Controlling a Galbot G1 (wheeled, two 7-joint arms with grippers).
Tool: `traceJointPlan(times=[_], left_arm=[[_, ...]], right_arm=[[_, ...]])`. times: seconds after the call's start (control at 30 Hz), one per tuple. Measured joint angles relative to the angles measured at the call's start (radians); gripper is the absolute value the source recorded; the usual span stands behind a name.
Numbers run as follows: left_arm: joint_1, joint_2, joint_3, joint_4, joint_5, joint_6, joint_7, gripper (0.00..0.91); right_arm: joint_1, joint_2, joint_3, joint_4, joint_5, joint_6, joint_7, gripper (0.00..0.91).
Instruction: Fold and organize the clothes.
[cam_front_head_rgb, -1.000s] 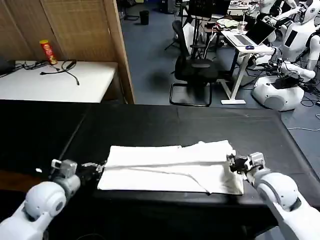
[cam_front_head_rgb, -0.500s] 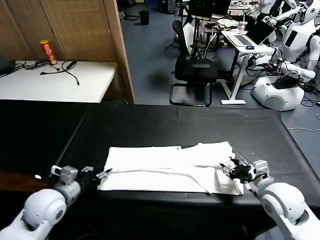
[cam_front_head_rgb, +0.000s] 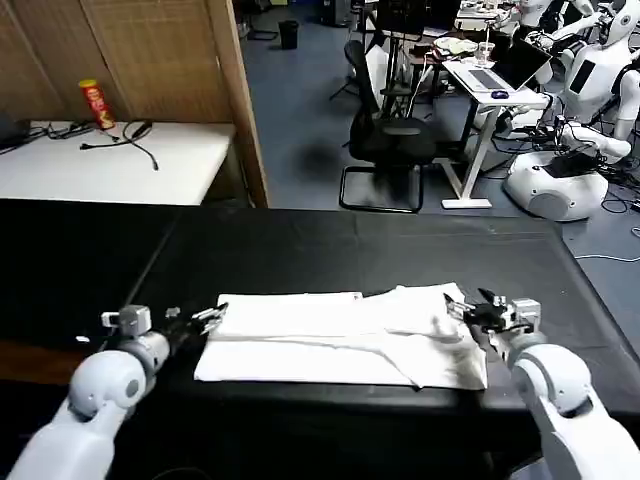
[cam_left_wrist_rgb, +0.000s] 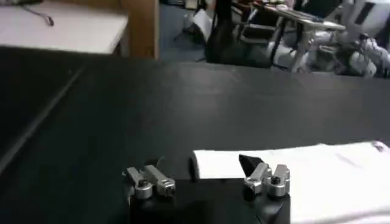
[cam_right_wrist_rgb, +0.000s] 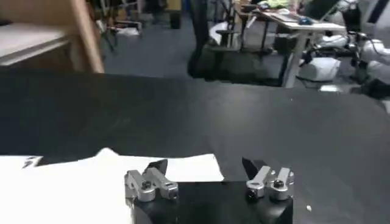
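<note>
Setting: black cloth-covered table (cam_front_head_rgb: 330, 250) in an open lab, with a white side table (cam_front_head_rgb: 110, 160) at 10 o'clock and a black office chair (cam_front_head_rgb: 385, 140) at 12 o'clock beyond it.
Left gripper: the left gripper (cam_front_head_rgb: 195, 322) sits at the shirt's 9 o'clock end, fingers spread apart and holding nothing; in the left wrist view (cam_left_wrist_rgb: 204, 176) one fingertip overlaps the cloth's corner, the other stands over bare black cloth.
Clothes: the white cotton T-shirt (cam_front_head_rgb: 340, 335) lies as a long flat band across the near middle of the table, plain side up, layers stacked, its 3 o'clock end a little rumpled.
Right gripper: the right gripper (cam_front_head_rgb: 478, 312) is at the shirt's 3 o'clock end, fingers parted and empty; in the right wrist view (cam_right_wrist_rgb: 204, 173) it stands at the hem's corner.
Progress: lengthwise folding looks done; judging by the long band, a crosswise fold and tidying remain.
</note>
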Motion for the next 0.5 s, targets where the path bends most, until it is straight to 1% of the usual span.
traceJointPlan(times=[0.17, 0.23, 0.27, 0.3, 0.33, 0.37, 0.4, 0.43, 0.47, 0.5], left_arm=[[-0.031, -0.033, 0.01, 0.046, -0.019, 0.002, 0.006, 0.878], [-0.041, -0.04, 0.014, 0.059, -0.02, 0.001, 0.008, 0.878], [-0.045, -0.044, 0.016, 0.067, -0.019, -0.001, 0.009, 0.819], [-0.05, -0.048, 0.018, 0.075, -0.017, -0.004, 0.01, 0.497], [-0.055, -0.051, 0.019, 0.082, -0.015, -0.007, 0.01, 0.156], [-0.06, -0.055, 0.02, 0.089, -0.012, -0.009, 0.01, 0.02], [-0.064, -0.058, 0.02, 0.097, -0.011, -0.013, 0.01, 0.0], [-0.067, -0.06, 0.02, 0.103, -0.011, -0.014, 0.01, 0.0], [-0.07, -0.06, 0.02, 0.111, -0.011, -0.017, 0.011, 0.0], [-0.072, -0.06, 0.02, 0.118, -0.011, -0.017, 0.012, 0.0]], right_arm=[[0.037, 0.042, -0.004, -0.07, -0.019, 0.01, -0.011, 0.878], [0.049, 0.055, -0.008, -0.091, -0.03, 0.011, -0.015, 0.761], [0.054, 0.061, -0.01, -0.1, -0.036, 0.013, -0.017, 0.722], [0.058, 0.066, -0.011, -0.108, -0.042, 0.014, -0.019, 0.653], [0.061, 0.071, -0.011, -0.114, -0.047, 0.016, -0.021, 0.507], [0.064, 0.076, -0.012, -0.121, -0.05, 0.018, -0.023, 0.419], [0.068, 0.081, -0.012, -0.128, -0.056, 0.02, -0.026, 0.205], [0.07, 0.086, -0.013, -0.133, -0.059, 0.022, -0.028, 0.166], [0.073, 0.09, -0.014, -0.136, -0.062, 0.024, -0.029, 0.107], [0.076, 0.094, -0.015, -0.141, -0.067, 0.028, -0.031, 0.098]])
